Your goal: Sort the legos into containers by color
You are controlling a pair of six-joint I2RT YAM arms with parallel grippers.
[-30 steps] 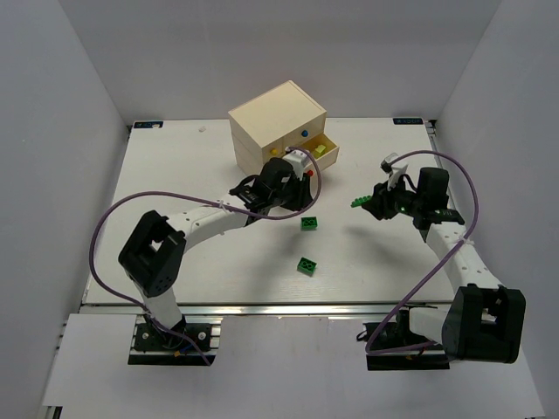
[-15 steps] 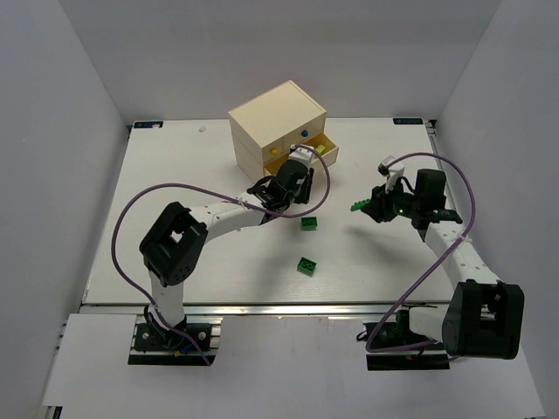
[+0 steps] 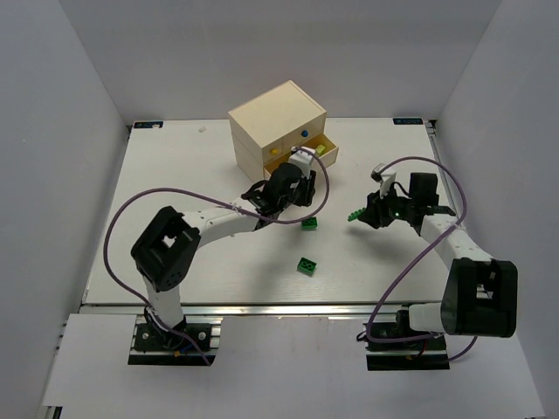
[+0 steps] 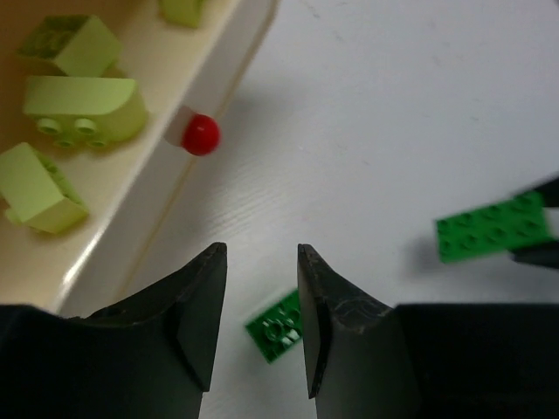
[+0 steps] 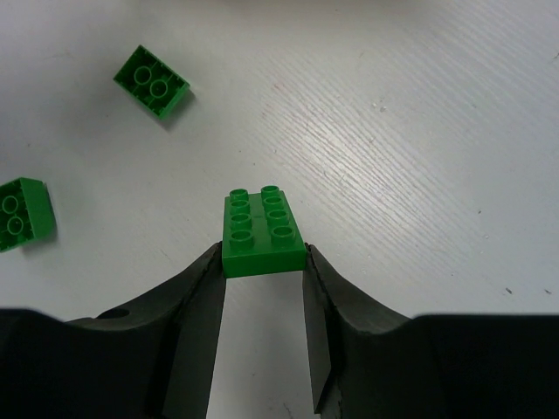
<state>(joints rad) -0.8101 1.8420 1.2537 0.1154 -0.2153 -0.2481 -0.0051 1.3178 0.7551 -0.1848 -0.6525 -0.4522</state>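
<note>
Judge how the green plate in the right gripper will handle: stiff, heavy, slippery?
Likely stiff: the green plate juts from the right gripper without sagging. Probably light, being thin plastic. It may pivot, since the jaws pinch only its near end.

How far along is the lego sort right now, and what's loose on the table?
Done: yellow-green bricks lie in the open drawer with the red knob. In hand: the right gripper is shut on a flat green brick; the left gripper is open and empty beside that drawer. Left: two green bricks loose on the table.
</note>
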